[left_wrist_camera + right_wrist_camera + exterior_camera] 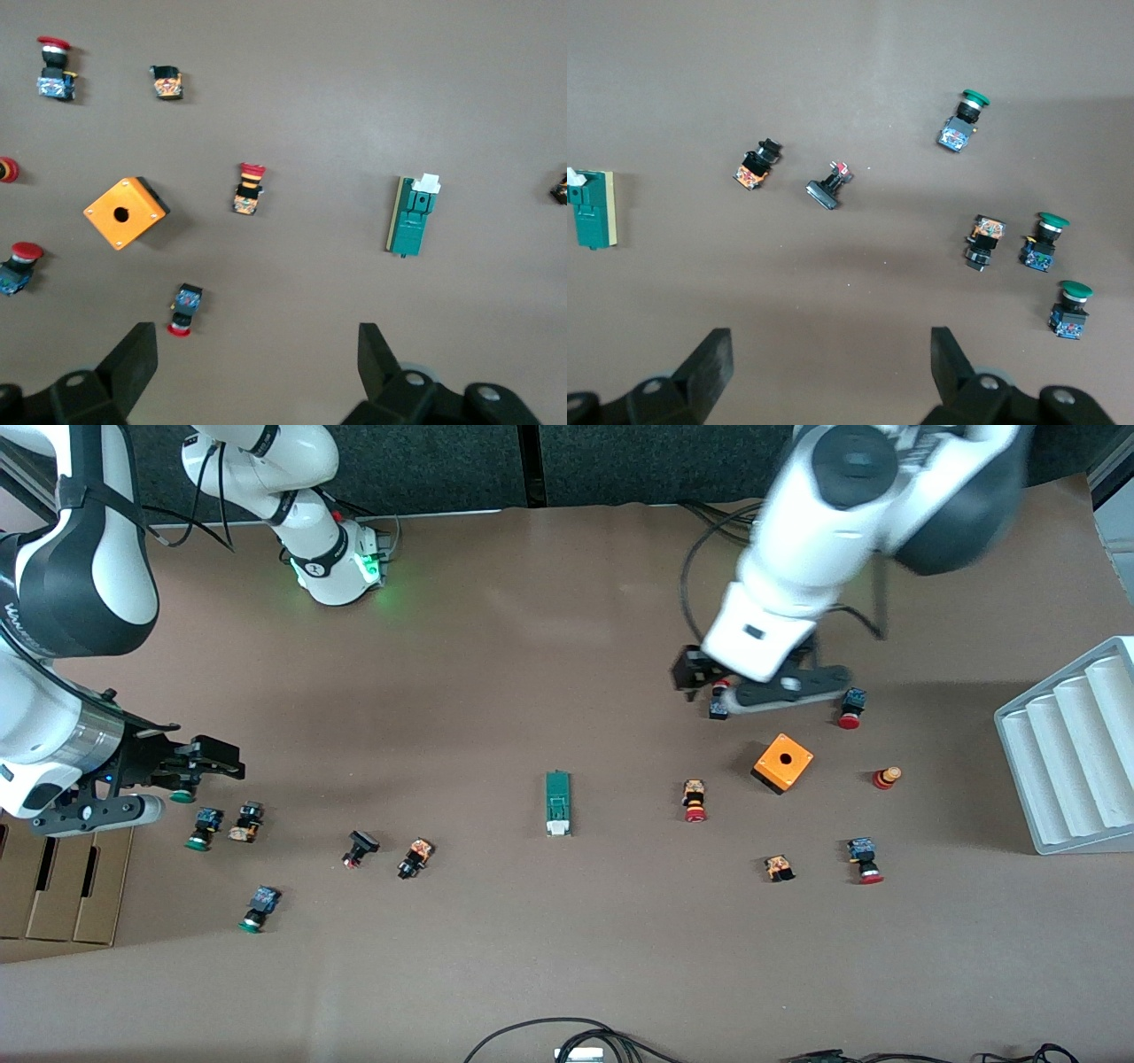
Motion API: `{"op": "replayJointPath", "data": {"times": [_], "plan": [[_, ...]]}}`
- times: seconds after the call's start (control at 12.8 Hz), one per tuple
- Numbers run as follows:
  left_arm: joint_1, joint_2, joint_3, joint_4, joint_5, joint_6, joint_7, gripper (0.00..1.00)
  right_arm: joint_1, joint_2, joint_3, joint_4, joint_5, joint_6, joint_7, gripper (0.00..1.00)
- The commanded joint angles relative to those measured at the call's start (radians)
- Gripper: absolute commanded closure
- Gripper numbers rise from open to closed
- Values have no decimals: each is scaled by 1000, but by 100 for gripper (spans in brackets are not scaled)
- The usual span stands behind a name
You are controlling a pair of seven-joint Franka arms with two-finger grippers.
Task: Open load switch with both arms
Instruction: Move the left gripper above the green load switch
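Dark-green load switch: flat on worktop centre, white end toward front-camera edge, untouched | my left pincer: spread, empty, above orange cube | my right pincer: spread, empty, over right-arm end.

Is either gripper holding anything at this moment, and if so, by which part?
Nothing is held. The left gripper and right gripper both hang open and empty above the table, and the load switch lies untouched on it between them.
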State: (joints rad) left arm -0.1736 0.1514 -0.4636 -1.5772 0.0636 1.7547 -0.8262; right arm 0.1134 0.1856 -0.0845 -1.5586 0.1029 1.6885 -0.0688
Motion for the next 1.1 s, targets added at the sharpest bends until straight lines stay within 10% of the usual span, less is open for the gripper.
{"op": "replayJointPath", "data": {"times": [0.0, 1.02], "plan": [[-114, 60, 2, -3, 70, 72, -187, 0, 0, 5, 0, 20, -14, 2, -8, 1], [-400, 298, 8, -120, 628, 407, -645, 0, 0, 6, 0, 19, -14, 2, -8, 1]]}}
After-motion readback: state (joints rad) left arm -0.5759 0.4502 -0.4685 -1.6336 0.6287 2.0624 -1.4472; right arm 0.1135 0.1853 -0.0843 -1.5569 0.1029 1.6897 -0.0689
